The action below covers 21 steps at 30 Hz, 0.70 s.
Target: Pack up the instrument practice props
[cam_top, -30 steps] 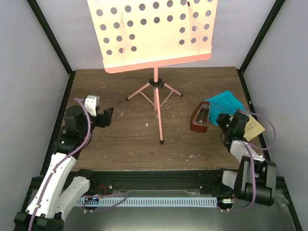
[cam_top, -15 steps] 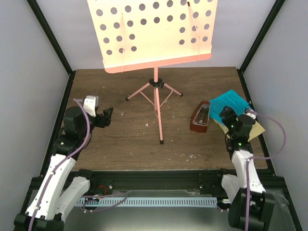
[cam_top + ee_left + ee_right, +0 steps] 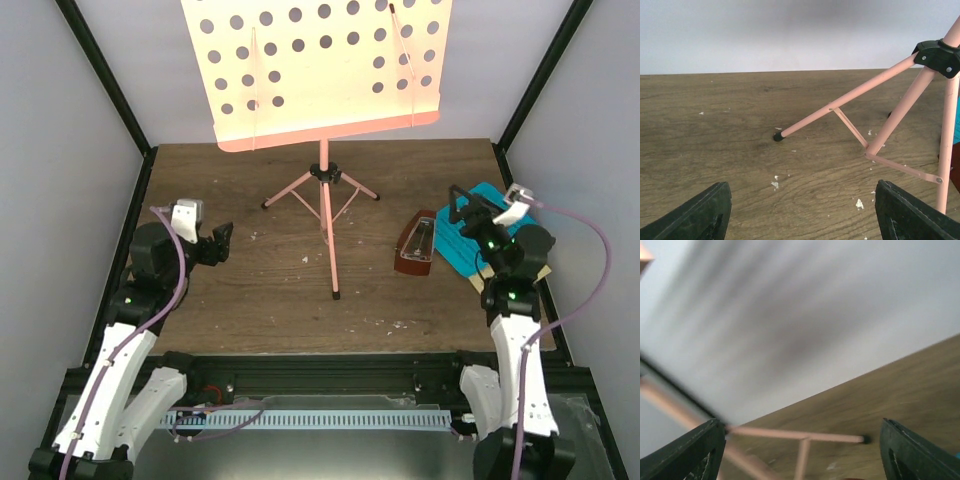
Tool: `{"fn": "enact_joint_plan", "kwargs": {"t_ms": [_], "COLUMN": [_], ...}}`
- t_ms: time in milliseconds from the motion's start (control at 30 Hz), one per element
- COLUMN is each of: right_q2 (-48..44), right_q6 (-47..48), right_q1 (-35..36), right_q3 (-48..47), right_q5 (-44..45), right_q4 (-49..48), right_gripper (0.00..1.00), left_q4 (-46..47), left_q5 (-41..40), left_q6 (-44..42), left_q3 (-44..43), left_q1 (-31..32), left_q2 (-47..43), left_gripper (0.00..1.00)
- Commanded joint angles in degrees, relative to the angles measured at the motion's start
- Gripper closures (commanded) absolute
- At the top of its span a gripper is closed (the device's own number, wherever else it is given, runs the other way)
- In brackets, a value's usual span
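The pink music stand (image 3: 322, 200) stands at the table's middle back, its hole-dotted desk (image 3: 320, 70) high above the tripod. A reddish-brown metronome (image 3: 415, 245) sits to its right. Beside that lies a blue page (image 3: 470, 245), with a strip of yellow page (image 3: 541, 271) showing under my right arm. My right gripper (image 3: 466, 212) hovers open over the blue page, holding nothing. In the right wrist view my gripper (image 3: 802, 455) faces a blurred tripod leg (image 3: 800, 434). My left gripper (image 3: 222, 243) is open and empty, left of the stand. Its wrist view shows the gripper (image 3: 802, 215) well short of the tripod leg (image 3: 840, 107).
Grey walls and black frame posts (image 3: 535, 75) close in the wooden table (image 3: 250, 300) on three sides. White flecks (image 3: 775, 184) lie scattered on the wood. The desk overhangs the back of the table.
My right gripper has opened and risen from the pages, swinging up and toward the back of the table as its arm straightened. The left arm has barely moved.
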State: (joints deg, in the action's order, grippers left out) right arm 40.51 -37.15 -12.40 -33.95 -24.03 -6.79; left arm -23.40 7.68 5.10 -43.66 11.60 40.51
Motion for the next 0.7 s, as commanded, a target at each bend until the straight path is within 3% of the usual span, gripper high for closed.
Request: {"fn": "enact_joint_plan", "kwargs": {"t_ms": [0, 100, 200, 300, 567, 667], "right_q2": [6.6, 14.0, 22.1, 30.1, 44.0, 48.0], "right_q6": [-3.4, -0.1, -1.3, -3.2, -5.7, -7.4], "right_q1": [8.0, 19.9, 26.7, 28.5, 29.5, 30.0], "right_q3": [-5.6, -10.4, -12.6, -16.1, -24.4, -26.6], "right_q5": [-17.8, -14.5, -16.8, -20.4, -22.1, -24.4], "right_q4": [-9.1, -7.4, -13.1, -15.5, -15.6, -18.3], "right_gripper": [0.16, 0.16, 0.23, 0.37, 0.45, 0.55], "left_q4": [0.1, 0.0, 0.0, 0.0, 0.1, 0.2], "left_q5": [-0.6, 0.1, -0.2, -0.4, -0.6, -0.3], "left_q6": [-0.7, -0.6, -0.6, -0.5, -0.4, -0.3], "left_q3": [0.4, 0.3, 0.4, 0.4, 0.4, 0.2], "left_q1": [-0.3, -0.3, -0.3, -0.3, -0.3, -0.3], "left_q2": [-0.4, -0.3, -0.4, -0.4, -0.8, -0.1], "left_gripper": [0.20, 0.20, 0.20, 0.20, 0.20, 0.19]}}
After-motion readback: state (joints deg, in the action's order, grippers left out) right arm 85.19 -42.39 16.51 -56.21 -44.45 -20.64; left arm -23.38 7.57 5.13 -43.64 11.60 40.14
